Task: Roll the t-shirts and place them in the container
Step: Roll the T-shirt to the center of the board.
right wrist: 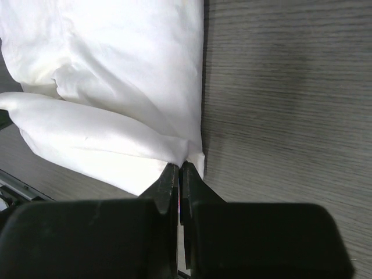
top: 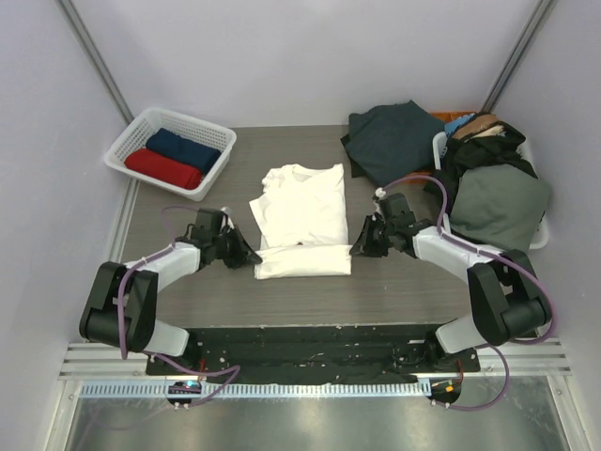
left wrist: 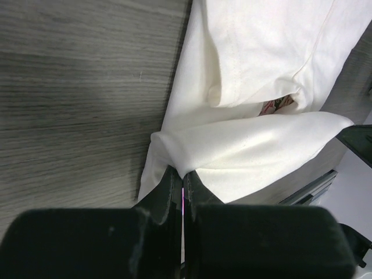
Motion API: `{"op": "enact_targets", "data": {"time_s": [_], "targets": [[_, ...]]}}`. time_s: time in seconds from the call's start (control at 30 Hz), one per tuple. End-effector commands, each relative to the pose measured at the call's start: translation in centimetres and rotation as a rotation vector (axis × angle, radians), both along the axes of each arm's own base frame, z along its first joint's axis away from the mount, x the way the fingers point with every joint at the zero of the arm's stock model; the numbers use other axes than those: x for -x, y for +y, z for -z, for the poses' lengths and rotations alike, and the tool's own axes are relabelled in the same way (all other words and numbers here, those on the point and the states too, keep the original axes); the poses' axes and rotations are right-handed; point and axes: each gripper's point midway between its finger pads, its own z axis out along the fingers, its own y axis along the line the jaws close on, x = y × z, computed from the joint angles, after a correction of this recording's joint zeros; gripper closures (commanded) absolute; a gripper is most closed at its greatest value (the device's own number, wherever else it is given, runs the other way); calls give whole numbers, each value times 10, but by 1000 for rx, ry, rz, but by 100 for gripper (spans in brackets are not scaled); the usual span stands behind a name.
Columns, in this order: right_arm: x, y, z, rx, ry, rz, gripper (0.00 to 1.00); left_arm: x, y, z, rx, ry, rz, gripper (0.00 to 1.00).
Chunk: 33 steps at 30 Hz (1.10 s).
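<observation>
the cream t-shirt (top: 302, 211) is pinched by the left gripper (left wrist: 183, 179) (jaws tight). its other side is clamped by the right gripper (right wrist: 179, 170).

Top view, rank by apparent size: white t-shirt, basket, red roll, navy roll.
1. white t-shirt
2. basket
3. red roll and navy roll: they look about alike, so not ranked against each other.

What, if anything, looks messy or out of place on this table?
The heap of dark clothes at the far right overflows its white basket, and one dark garment lies crumpled on the table beside it. The white t-shirt lies flat, its near edge folded over. Nothing else looks odd.
</observation>
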Motion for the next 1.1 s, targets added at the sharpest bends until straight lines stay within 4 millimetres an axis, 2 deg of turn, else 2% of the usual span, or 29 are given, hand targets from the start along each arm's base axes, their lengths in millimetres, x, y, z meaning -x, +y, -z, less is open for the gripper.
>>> {"op": "enact_targets", "data": {"time_s": [0.0,0.1,0.23,0.3,0.33,0.37,0.43,0.47,0.57,0.6,0.67,0.7,0.77,0.8,0.83,0.93,0.97,1.0,1.03,1.07], "targets": [[-24,-10,-9,73,-49,34,99,-23,15,-13,-101,-48,-33,100],[-32,-10,-6,92,-46,37,99,-33,14,-15,-103,-59,-37,99],[-40,-10,8,120,-23,34,99,-41,12,-8,-106,-50,-33,96],[-43,-10,10,124,-28,37,98,-43,11,-2,-104,-37,-34,91],[-44,-10,11,125,-27,38,94,-44,10,-2,-100,-40,-32,88],[-45,-9,9,120,-38,37,78,-45,10,0,-99,-36,-32,82],[-47,-9,3,112,-58,38,68,-47,9,-4,-97,-49,-34,78],[-48,-8,-8,103,-87,34,59,-48,9,-6,-96,-57,-35,72],[-51,-10,-24,108,-128,32,53,-52,11,-27,-93,-117,-44,68],[-51,-10,-35,101,-152,34,53,-54,10,-41,-84,-155,-47,69],[-51,-12,-47,104,-172,33,53,-53,12,-53,-83,-177,-55,68],[-50,-11,-61,86,-208,31,53,-53,12,-68,-74,-216,-59,68],[-44,-7,-71,53,-228,16,53,-48,15,-81,-77,-239,-67,64],[-42,-5,-83,27,-254,15,54,-46,16,-86,-80,-252,-66,64],[-39,-4,-86,10,-263,6,55,-41,18,-99,-80,-285,-63,63],[-26,14,-98,-108,-271,-58,63,-31,17,-120,-61,-335,-39,64],[-26,25,-106,-176,-295,-89,66,-26,13,-122,-38,-339,-18,67],[-15,39,-112,-267,-279,-152,71,-20,5,-126,11,-334,18,67],[-5,48,-105,-337,-220,-155,83,-18,-5,-132,57,-356,50,69],[-8,63,-116,-407,-278,-194,87,-11,-13,-124,101,-325,59,72]]}}
